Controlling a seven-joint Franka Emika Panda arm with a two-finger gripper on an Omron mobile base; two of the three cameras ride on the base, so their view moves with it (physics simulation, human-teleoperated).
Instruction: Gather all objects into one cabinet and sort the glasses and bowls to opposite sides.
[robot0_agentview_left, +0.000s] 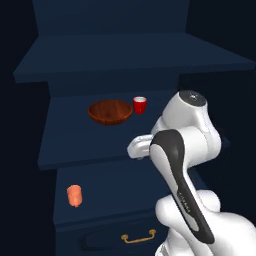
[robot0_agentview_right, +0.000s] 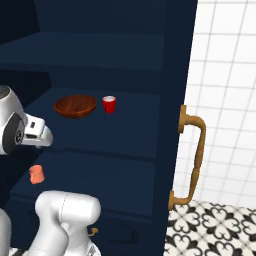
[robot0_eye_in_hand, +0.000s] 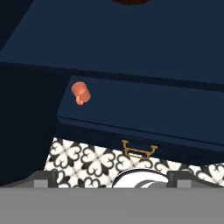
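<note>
That little orange cup (robot0_agentview_left: 74, 195) alone on the lower shelf looks light, stiff and a bit slick, so the spread pincer (robot0_eye_in_hand: 112, 177) should probably pinch its sides mid-height.

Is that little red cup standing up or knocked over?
Upright: the red cup stands on its base beside the wooden bowl, white inside facing up.
</note>
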